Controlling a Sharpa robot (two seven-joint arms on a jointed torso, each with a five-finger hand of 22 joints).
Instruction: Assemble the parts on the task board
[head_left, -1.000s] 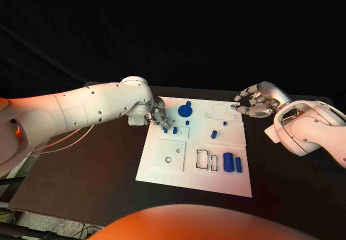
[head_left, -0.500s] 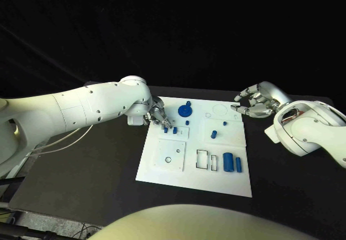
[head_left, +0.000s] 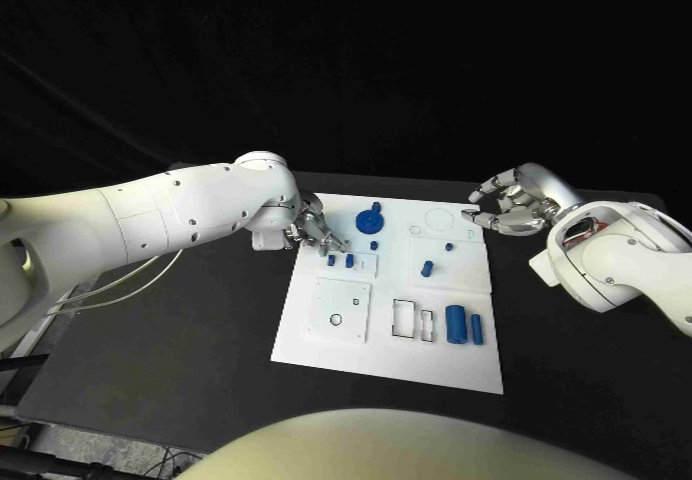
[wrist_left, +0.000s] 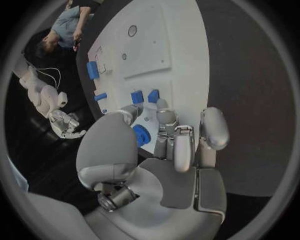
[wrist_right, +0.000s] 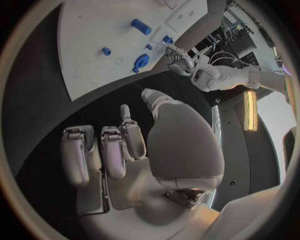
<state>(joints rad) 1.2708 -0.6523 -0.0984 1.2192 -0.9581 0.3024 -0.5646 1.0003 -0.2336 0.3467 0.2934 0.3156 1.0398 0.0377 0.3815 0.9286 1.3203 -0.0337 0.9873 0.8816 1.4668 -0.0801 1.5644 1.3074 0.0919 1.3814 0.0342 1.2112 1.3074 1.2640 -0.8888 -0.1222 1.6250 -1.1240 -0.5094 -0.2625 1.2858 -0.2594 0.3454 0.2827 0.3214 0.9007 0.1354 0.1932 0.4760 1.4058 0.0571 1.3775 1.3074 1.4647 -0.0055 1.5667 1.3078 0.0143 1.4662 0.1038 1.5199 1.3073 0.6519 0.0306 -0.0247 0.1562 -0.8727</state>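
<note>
The white task board (head_left: 346, 335) lies mid-table. My left hand (head_left: 312, 231) hovers over its upper left edge, holding nothing, fingers (wrist_left: 167, 131) stretched toward two small blue blocks (head_left: 340, 260) (wrist_left: 145, 96) standing in a recess. A round blue part (head_left: 371, 218) (wrist_left: 141, 135) sits on the board just beside that hand. Small blue pegs (head_left: 428, 268) stand mid-board, and two blue cylinders (head_left: 464, 325) lie at the lower right. My right hand (head_left: 509, 209) hangs off the board's upper right corner, fingers (wrist_right: 115, 152) curled in around nothing.
Black tabletop (head_left: 173, 340) surrounds the board. The board also has an empty square plate with a small hole (head_left: 342, 305) and rectangular slots (head_left: 415, 319). Cables (head_left: 108, 285) trail off the table's left edge.
My left hand's fingertips have risen slightly beside the two small blue blocks. My right hand has not moved.
</note>
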